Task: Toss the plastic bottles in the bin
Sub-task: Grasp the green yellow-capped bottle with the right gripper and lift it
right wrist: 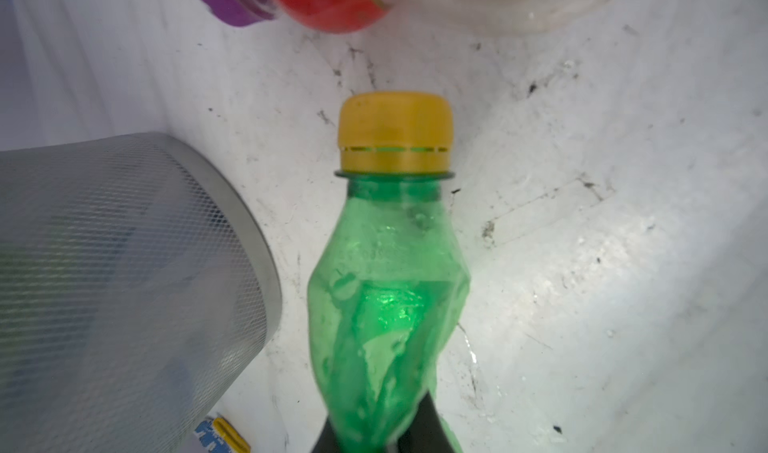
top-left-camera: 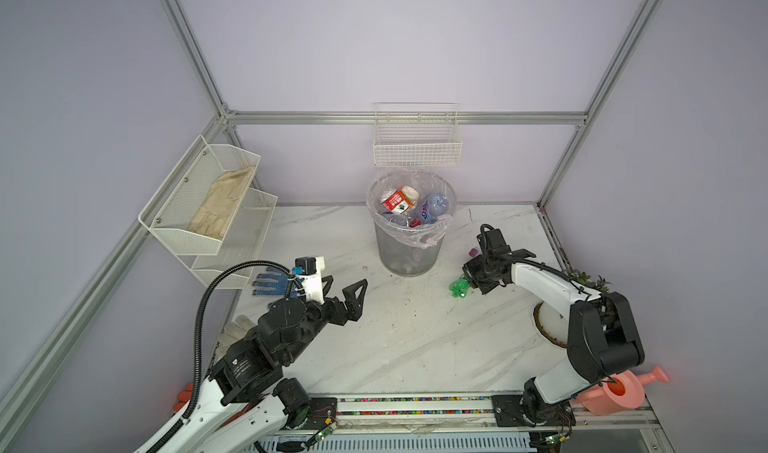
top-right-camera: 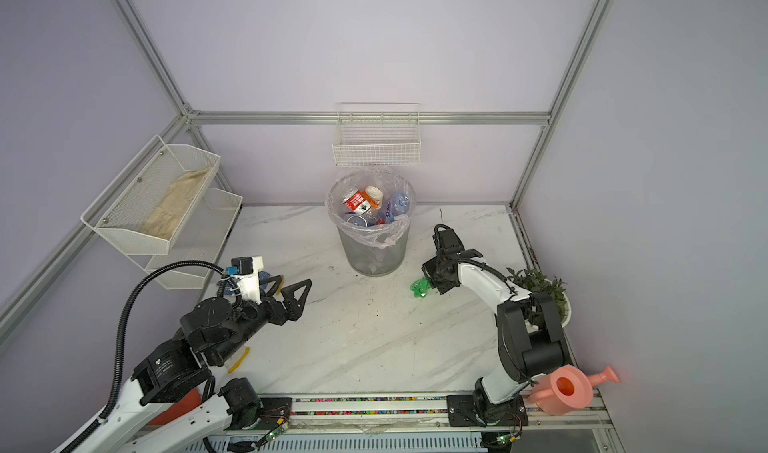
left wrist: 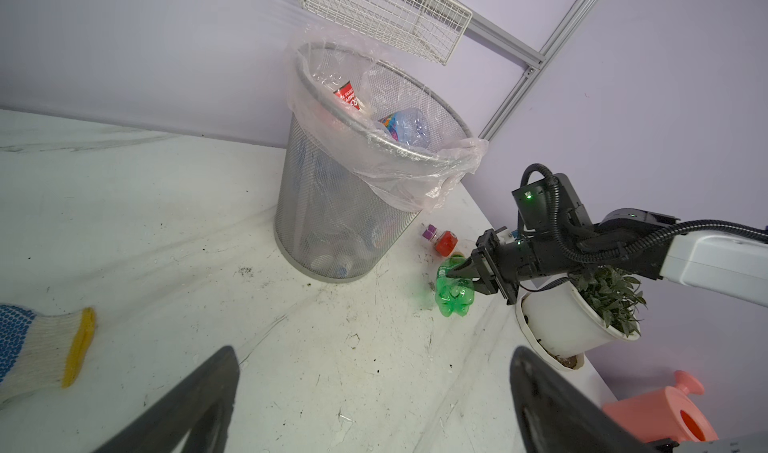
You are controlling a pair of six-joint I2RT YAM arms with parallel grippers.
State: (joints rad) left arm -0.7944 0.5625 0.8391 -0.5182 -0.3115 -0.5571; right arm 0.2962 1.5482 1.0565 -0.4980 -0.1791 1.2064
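A crushed green plastic bottle (right wrist: pixel 386 284) with a yellow cap lies low at the tabletop, just right of the bin (top-left-camera: pixel 407 251). My right gripper (left wrist: pixel 461 278) is shut on the green bottle's body. In both top views it shows as a green patch (top-left-camera: pixel 459 287) (top-right-camera: pixel 420 287) at the gripper. The mesh bin (left wrist: pixel 332 222), lined with a clear bag, holds a red-labelled bottle (top-left-camera: pixel 397 201) and a bluish one (top-left-camera: pixel 432 208). One more bottle, purple-capped (left wrist: pixel 430 233) and red-labelled (left wrist: pixel 445 242), lies beside the bin. My left gripper (top-left-camera: pixel 348 281) hovers open and empty, left of the bin.
A blue-dotted glove (left wrist: pixel 41 347) lies near the left arm. A potted plant (left wrist: pixel 582 318) and a pink watering can (top-left-camera: pixel 619 392) stand under and behind the right arm. White wire baskets hang on the back wall (top-left-camera: pixel 417 139) and the left wall (top-left-camera: pixel 208 197).
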